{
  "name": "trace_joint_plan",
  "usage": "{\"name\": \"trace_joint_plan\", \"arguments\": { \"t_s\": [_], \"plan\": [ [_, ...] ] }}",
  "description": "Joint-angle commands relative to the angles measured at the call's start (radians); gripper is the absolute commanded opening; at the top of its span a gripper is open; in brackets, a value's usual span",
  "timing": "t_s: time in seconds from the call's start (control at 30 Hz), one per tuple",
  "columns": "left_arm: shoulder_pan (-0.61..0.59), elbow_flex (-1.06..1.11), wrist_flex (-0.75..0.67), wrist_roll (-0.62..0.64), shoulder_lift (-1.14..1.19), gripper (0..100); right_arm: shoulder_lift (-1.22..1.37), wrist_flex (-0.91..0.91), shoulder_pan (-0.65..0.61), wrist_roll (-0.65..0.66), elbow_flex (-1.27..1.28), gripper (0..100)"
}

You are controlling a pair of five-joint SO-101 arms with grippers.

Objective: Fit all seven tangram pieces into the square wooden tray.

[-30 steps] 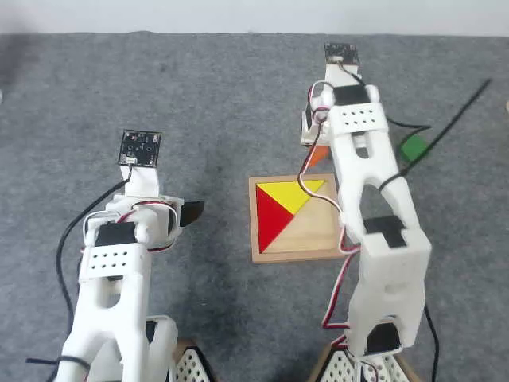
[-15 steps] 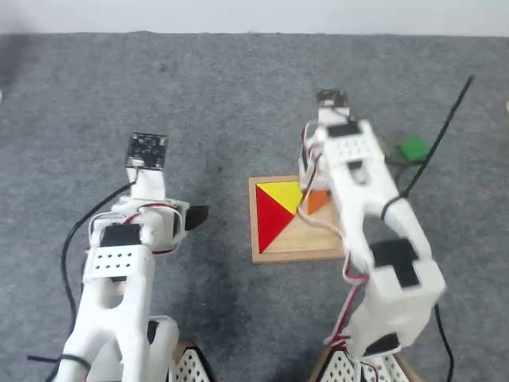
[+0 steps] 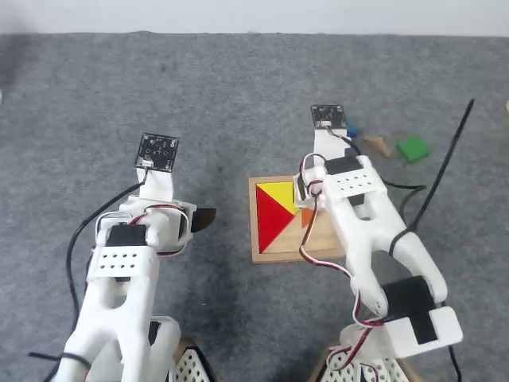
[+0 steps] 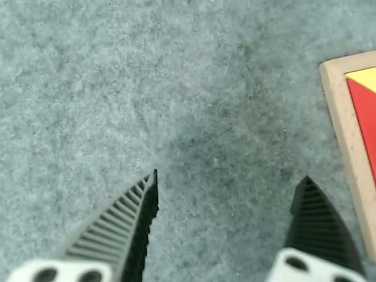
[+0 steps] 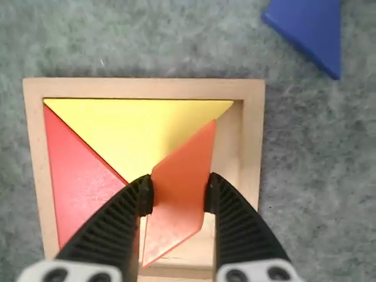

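Mat (image 3: pixel 199 103) with blue piece (image 3: pixel 352 132), tan piece (image 3: pixel 378 145), green piece (image 3: pixel 413 148) beyond tray (image 3: pixel 278 255); right fingers (image 5: pixel 114 226) around orange piece (image 5: pixel 182 194), left fingers (image 4: pixel 126 226) wide.

- The worktop (image 3: pixel 199 103) is covered all over in grey, felt-like fabric.
- A pale strip of wall (image 3: pixel 238 14) runs along its far edge.
- The light is even, with soft shadows.

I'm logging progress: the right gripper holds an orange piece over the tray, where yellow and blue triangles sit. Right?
Not quite. The right wrist view shows the right gripper holding the orange piece over the tray, where a yellow triangle and a red triangle sit.
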Motion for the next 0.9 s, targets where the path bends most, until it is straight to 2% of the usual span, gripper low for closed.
{"name": "trace_joint_plan", "arguments": {
  "t_s": [0.0,0.17,0.47,0.73,0.8,0.87],
  "plan": [
    [-0.002,-0.004,-0.021,-0.008,-0.025,35,0.012,0.007,-0.008,-0.017,-0.005,0.7],
    [-0.003,-0.004,-0.021,-0.008,-0.025,35,0.045,0.007,-0.005,-0.058,-0.009,0.7],
    [-0.002,-0.004,-0.021,-0.008,-0.025,35,0.130,0.002,0.071,-0.087,-0.064,0.7],
    [0.000,-0.004,-0.015,-0.008,-0.025,35,0.182,0.001,0.081,-0.061,-0.140,1.2],
    [0.000,-0.004,-0.015,-0.008,-0.025,35,0.180,0.008,0.081,-0.051,-0.155,4.9],
    [0.000,-0.004,-0.015,-0.008,-0.025,35,0.180,0.018,0.079,-0.031,-0.164,12.6]
  ]
}}
